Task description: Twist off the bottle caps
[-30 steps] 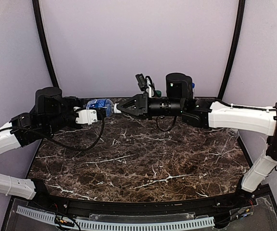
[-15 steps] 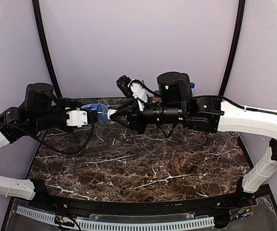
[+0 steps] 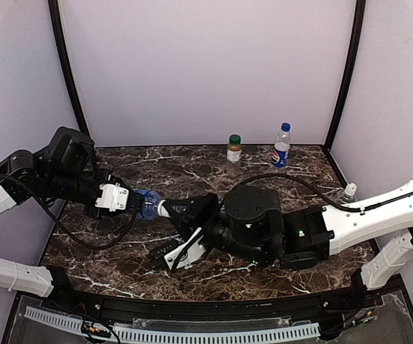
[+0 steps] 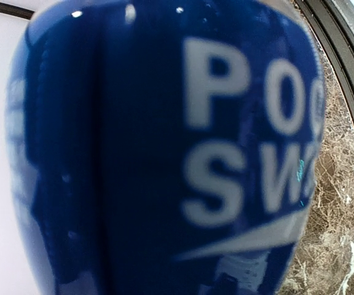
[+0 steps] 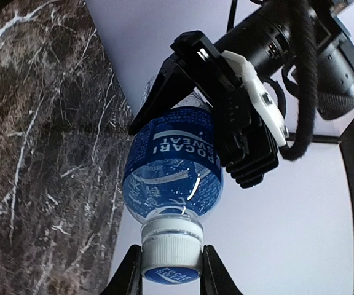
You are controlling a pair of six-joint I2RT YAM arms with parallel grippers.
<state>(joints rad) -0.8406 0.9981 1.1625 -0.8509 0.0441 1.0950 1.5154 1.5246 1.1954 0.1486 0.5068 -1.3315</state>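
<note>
1. Tabletop (image 3: 278, 179): dark veined marble. Its near half is largely covered by the arms in the top view.
2. Right arm (image 3: 364, 215): stretched across the near half toward the left. The right tool (image 5: 172, 270) is cut off by the lower edge of its wrist view. Only two fingertips are shown, closed against opposite sides of the cap.
3. Left arm (image 3: 56, 175): reached in from the left. The left tool (image 3: 136, 203) is clamped around the body of the held bottle. Its fingers are not seen in its own wrist view.
4. Held bottle (image 3: 146, 203): clear and blue-labelled, carried on its side above the tabletop left of centre, with the neck toward the right tool. The left wrist view is filled by its blurred label.
5. Brown bottle (image 3: 234, 150) with green cap (image 3: 234, 138), and logo bottle (image 3: 281, 152) with blue cap (image 3: 285, 127): stood upright and apart at the back edge.
6. Clear bottle (image 3: 348, 193): at the right edge, mostly hidden behind the right arm. Its cap is too small to make out.
7. Cap (image 5: 171, 249): white and ribbed with a blue printed top, seated on the held bottle's neck. Whether it is loosened cannot be told.
</note>
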